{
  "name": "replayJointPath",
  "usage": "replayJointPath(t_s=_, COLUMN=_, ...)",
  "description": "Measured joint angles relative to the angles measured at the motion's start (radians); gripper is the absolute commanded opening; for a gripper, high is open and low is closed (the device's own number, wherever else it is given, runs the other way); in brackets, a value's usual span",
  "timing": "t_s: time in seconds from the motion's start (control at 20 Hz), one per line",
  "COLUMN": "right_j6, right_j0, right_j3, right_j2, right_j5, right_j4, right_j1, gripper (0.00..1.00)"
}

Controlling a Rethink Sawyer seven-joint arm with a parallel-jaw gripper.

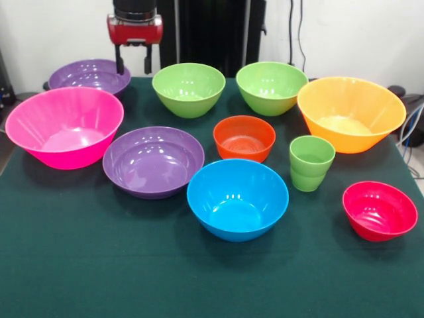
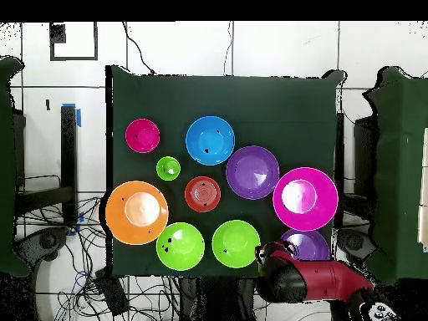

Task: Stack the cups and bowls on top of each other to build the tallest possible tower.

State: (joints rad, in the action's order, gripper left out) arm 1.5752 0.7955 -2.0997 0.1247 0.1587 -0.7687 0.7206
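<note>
My gripper (image 1: 133, 66) hangs open and empty at the table's far edge, between a purple bowl (image 1: 89, 76) and a lime-green bowl (image 1: 189, 89); overhead it (image 2: 266, 253) sits beside that purple bowl (image 2: 308, 245), which the arm partly hides. All bowls stand upright and separate: large hot-pink (image 1: 64, 126), second purple (image 1: 154, 161), second lime-green (image 1: 271, 87), large yellow-orange (image 1: 351, 112), small orange (image 1: 244, 138), blue (image 1: 237, 197), small red-pink (image 1: 379, 210). The lime-green cup stands right of the small orange bowl.
The dark green table cloth (image 1: 79, 265) is bare along the near side in the front view. Cables (image 2: 109, 288) lie on the floor beyond the table's edge in the overhead view.
</note>
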Motion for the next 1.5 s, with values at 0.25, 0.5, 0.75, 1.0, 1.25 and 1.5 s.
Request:
replayJointPath(t_s=0.25, right_j6=0.0, right_j0=0.037, right_j3=0.039, right_j2=0.085, right_j5=0.08, right_j4=-0.017, right_j1=-0.001, gripper=1.0)
replayJointPath(t_s=0.5, right_j6=0.0, right_j0=0.064, right_j3=0.069, right_j2=0.148, right_j5=0.115, right_j4=-0.047, right_j1=-0.007, gripper=1.0)
replayJointPath(t_s=0.75, right_j6=0.0, right_j0=0.094, right_j3=0.098, right_j2=0.218, right_j5=0.143, right_j4=-0.077, right_j1=-0.01, gripper=1.0)
replayJointPath(t_s=1.0, right_j6=0.0, right_j0=0.105, right_j3=0.122, right_j2=0.253, right_j5=0.153, right_j4=-0.109, right_j1=-0.026, gripper=1.0)
replayJointPath(t_s=1.25, right_j6=0.0, right_j0=0.102, right_j3=0.156, right_j2=0.254, right_j5=0.153, right_j4=-0.183, right_j1=-0.097, gripper=1.0)
replayJointPath(t_s=1.5, right_j6=0.0, right_j0=0.089, right_j3=0.178, right_j2=0.25, right_j5=0.152, right_j4=-0.253, right_j1=-0.161, gripper=1.0)
